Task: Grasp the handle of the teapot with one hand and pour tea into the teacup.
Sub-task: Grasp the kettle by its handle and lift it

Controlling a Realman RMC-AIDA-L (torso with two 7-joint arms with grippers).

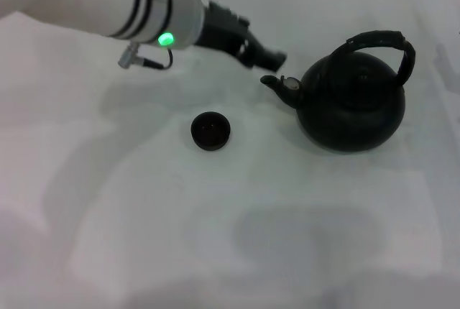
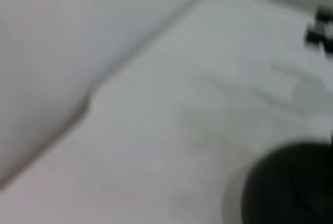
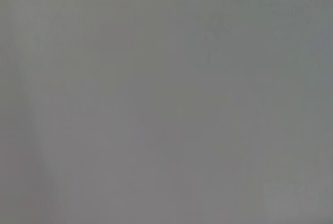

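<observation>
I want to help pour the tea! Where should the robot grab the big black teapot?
Probably the handle, gripped from above at the top of its arch. It stands upright over the teapot, with open space beneath for fingers. The left gripper is near the spout, which points toward the teacup.

I read this as a bare lab or test setup: a plain white cloth-covered bench (image 1: 144,237) meets a blank pale wall (image 2: 47,41), holding only my white robot arm (image 1: 108,0) and staged tea props
</observation>
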